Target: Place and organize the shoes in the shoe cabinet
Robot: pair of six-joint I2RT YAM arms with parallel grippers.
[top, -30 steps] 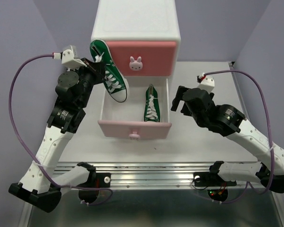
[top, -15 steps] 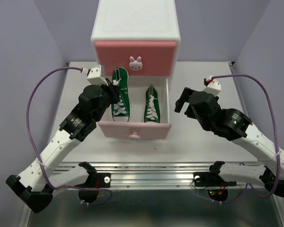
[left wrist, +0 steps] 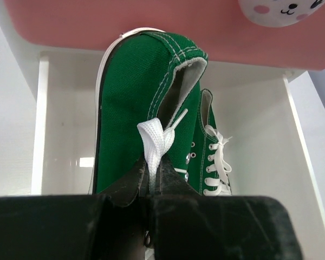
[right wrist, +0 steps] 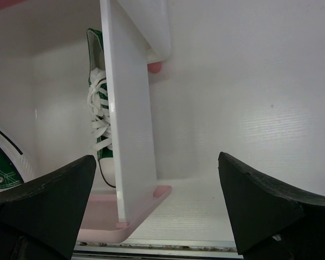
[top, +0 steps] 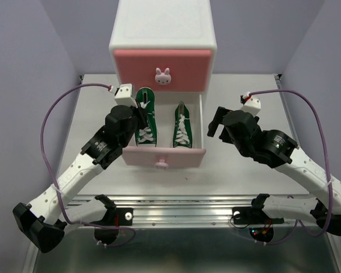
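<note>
A green sneaker (left wrist: 132, 103) tilts in the left half of the open lower drawer (top: 162, 154), heel toward the cabinet (top: 162, 23), beside its mate (top: 183, 129) lying flat on the right. My left gripper (left wrist: 151, 181) is pinched fully closed on its lace (left wrist: 151, 141) and tongue alone. That thin hold could let the shoe swing, snag on release, or settle crooked against its mate. My right gripper (right wrist: 157, 216), spread wide and empty, hovers beside the drawer's right wall.

left wrist | I see my left gripper (left wrist: 150, 181) pinched tight on the white lace (left wrist: 153, 142) of a green sneaker (left wrist: 127, 108) | it hangs inside the open drawer (left wrist: 41, 124) | second green sneaker (left wrist: 208, 149) just right | bunny knob (left wrist: 281, 11) on the pink drawer front (left wrist: 97, 21) above
</note>
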